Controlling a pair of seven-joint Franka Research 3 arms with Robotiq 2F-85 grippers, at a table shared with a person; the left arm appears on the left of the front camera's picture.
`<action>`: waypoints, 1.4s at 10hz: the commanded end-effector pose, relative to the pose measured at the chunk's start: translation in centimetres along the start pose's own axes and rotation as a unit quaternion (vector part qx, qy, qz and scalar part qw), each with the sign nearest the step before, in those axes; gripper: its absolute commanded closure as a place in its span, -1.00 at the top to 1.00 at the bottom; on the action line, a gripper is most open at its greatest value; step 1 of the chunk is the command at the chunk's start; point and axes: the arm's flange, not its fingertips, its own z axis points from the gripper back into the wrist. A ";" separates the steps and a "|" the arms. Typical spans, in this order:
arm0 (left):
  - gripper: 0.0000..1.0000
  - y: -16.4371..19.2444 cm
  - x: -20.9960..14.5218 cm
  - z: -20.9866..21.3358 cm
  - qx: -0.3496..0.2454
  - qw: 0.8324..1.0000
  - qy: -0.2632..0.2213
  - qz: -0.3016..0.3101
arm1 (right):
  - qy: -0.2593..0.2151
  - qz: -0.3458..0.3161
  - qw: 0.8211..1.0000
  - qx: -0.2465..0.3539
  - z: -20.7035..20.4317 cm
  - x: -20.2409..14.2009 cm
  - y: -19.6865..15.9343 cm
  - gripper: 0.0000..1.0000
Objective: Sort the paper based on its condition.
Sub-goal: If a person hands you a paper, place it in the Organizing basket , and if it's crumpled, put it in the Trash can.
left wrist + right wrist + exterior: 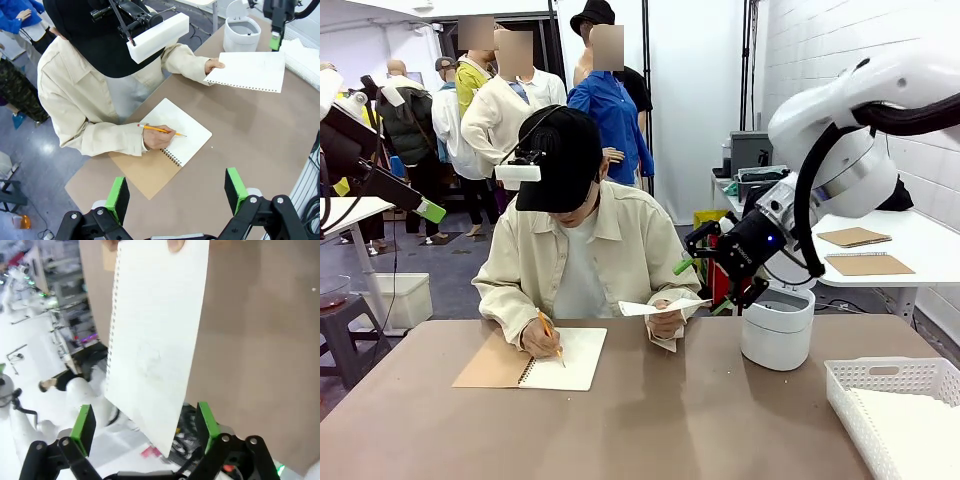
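Note:
A person at the far side holds one sheet of paper (660, 307) out in one hand, level above the table. My right gripper (702, 287) stands open at its free end. In the right wrist view the paper (155, 340) hangs from the person's thumb (176, 244), and its near corner lies between the green pads (84, 429), unclamped. My left gripper (175, 197) is open and empty, high over the table's left side. From there the paper (247, 71) and the right gripper (275, 30) both show.
The person writes with a pencil (550, 335) in an open spiral notebook (560, 360) at centre left. A white round bin (777, 325) stands right of centre. A white lattice basket (895, 410) with sheets in it sits at the near right. Clothed mannequins stand behind.

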 end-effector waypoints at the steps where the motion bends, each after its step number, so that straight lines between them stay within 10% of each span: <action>1: 1.00 0.0 0.0 0.0 0.000 1.000 0.000 0.001 | -0.007 -0.045 0.998 0.031 -1.0 1.7 0.1 1.00; 11: 1.00 0.0 0.0 0.0 0.000 1.000 0.000 0.001 | -0.010 -0.166 0.984 0.066 -4.5 4.4 -4.8 1.00; 14: 1.00 0.0 0.0 0.0 0.000 1.000 0.000 0.001 | 0.000 -0.179 0.980 0.088 -4.2 4.6 -4.6 -0.18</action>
